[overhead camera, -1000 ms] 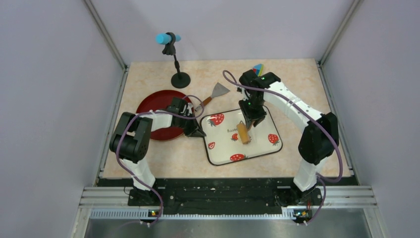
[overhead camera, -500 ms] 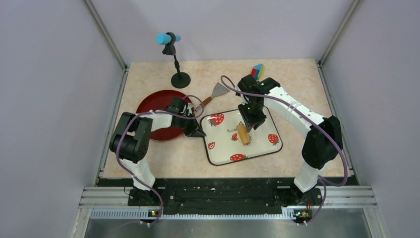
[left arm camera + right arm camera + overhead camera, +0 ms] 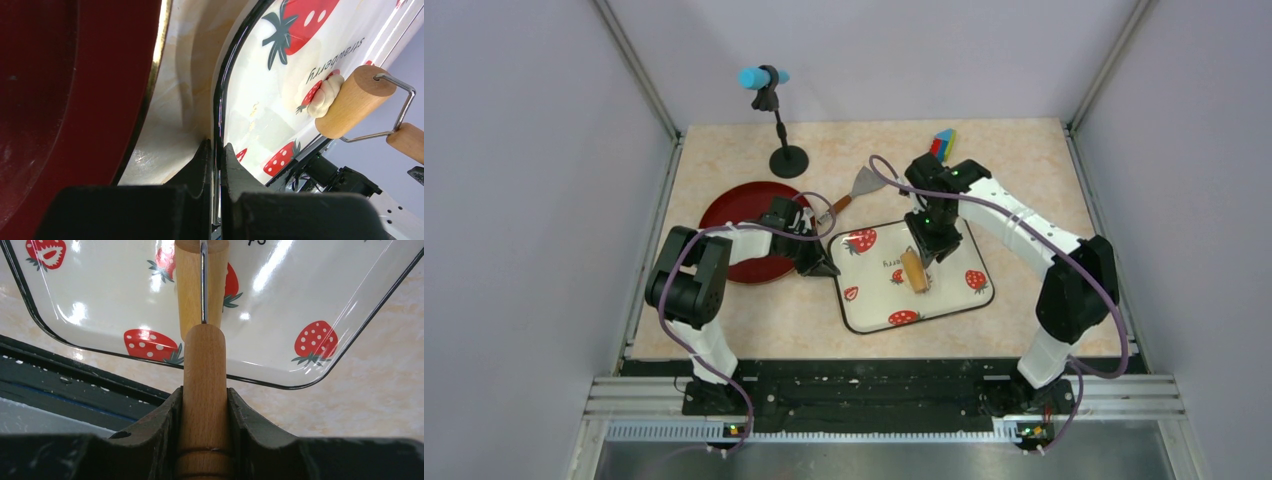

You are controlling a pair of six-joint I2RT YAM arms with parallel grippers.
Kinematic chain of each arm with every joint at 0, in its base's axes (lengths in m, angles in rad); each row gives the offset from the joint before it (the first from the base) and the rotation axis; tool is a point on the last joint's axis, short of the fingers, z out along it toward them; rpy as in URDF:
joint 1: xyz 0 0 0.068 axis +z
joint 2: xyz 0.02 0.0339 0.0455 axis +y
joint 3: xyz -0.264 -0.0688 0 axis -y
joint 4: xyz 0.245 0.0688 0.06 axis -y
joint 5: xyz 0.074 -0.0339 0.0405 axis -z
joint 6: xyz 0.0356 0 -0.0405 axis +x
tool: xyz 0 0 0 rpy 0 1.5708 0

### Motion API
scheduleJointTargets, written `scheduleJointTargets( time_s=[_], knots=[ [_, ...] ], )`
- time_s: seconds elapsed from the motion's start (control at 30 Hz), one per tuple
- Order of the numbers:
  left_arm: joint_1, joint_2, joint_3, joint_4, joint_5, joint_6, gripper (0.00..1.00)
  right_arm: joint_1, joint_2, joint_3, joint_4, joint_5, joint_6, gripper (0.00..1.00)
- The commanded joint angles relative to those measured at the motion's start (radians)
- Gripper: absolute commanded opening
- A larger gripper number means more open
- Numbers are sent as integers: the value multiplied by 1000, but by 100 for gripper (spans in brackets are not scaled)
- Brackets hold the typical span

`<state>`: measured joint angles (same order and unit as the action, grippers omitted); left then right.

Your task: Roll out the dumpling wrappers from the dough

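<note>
**Dough under the roller, tray pinned at its rim**

Dough (image 3: pixel 324 95) lies as a small pale lump near the middle of the strawberry tray (image 3: pixel 871 303), touching the drum of the rolling pin (image 3: pixel 356 100). It looks thick, so by my reading the flattening is at an early stage. No dumpling wrappers show anywhere.

Your right gripper (image 3: pixel 205 392) is clamped on the pin's wooden handle, with the jaws pressed to both sides of it. That grip lets you drive the drum through its wire frame while the arm reaches in from the tray's far side.

Your left gripper (image 3: pixel 216 150) is closed down on the tray's black rim at the left edge, one finger inside and one outside. That pinch is most likely there to stop the tray sliding when the pin pushes.

The red plate (image 3: pixel 729 215) rests near that edge, apart from the tray. It is probably waiting for finished discs.
</note>
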<state>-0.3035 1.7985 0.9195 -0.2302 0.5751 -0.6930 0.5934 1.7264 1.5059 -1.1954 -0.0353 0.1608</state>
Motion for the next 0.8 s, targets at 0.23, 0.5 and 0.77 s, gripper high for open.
scheduleJointTargets(
  time_s=[0.23,0.5,0.77],
  knots=[
    [7,40,-65,-85,-169,43,0,27,127,-145,45,-31,-29,0],
    [7,37,-70,-87,-169,46,0,27,172,-167,65,-39,-30,0],
    [10,40,-68,-95,-169,55,0,24,223,-186,80,-40,-26,0]
  ],
)
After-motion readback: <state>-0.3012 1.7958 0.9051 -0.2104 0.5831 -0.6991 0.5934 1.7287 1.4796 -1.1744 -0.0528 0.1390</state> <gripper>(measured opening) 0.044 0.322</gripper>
